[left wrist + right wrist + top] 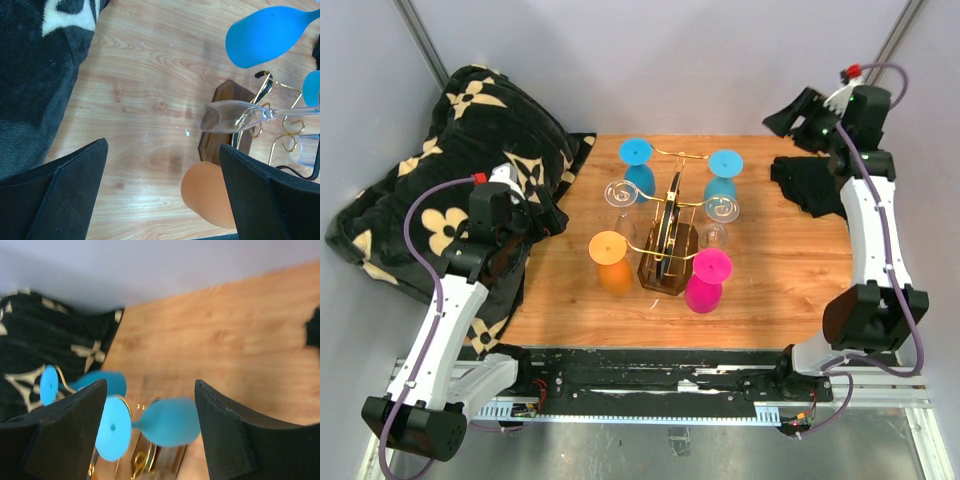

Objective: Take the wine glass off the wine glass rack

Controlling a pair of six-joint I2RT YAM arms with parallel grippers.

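The gold wire wine glass rack (667,232) stands on its dark wooden base mid-table. Several wine glasses hang upside down from it: two blue (638,166) (723,176), two clear, an orange one (610,258) and a pink one (707,280). My left gripper (548,212) is open and empty, left of the rack. In the left wrist view (162,195) the orange glass (210,192) lies by its right finger and a clear glass (232,116) is beyond. My right gripper (788,117) is open and empty at the far right, above a blue glass (170,422).
A black floral blanket (430,200) covers the table's left edge, under the left arm. A black cloth (810,185) lies at the far right by the right arm. The rack base (227,95) shows in the left wrist view.
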